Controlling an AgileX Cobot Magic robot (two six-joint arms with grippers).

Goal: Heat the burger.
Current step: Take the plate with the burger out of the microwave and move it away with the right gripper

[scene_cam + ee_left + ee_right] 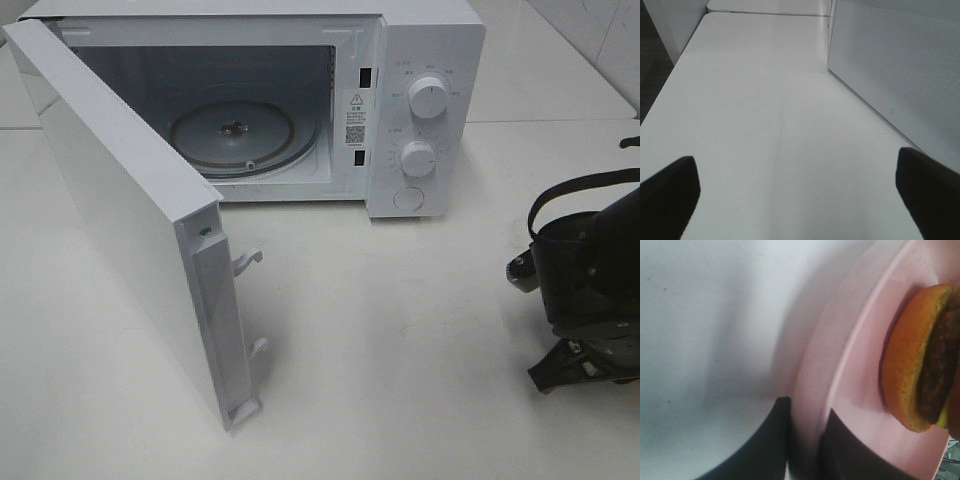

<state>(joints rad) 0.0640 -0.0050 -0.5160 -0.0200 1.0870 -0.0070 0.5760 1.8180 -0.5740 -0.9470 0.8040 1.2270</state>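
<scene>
Right wrist view shows the right gripper (802, 440) pinching the rim of a pink plate (840, 370), one finger on each face, with the burger (920, 357) sitting on that plate (bun and dark patty visible). Left gripper (795, 195) is spread wide over the bare table (765, 100), holding nothing. Microwave (420, 90) door (130, 220) stands open, turntable (235, 135) bare.

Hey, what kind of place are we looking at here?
Probably a kitchen-style test setup: a white microwave with its door open on a plain white table, and a burger on a pink plate.
</scene>
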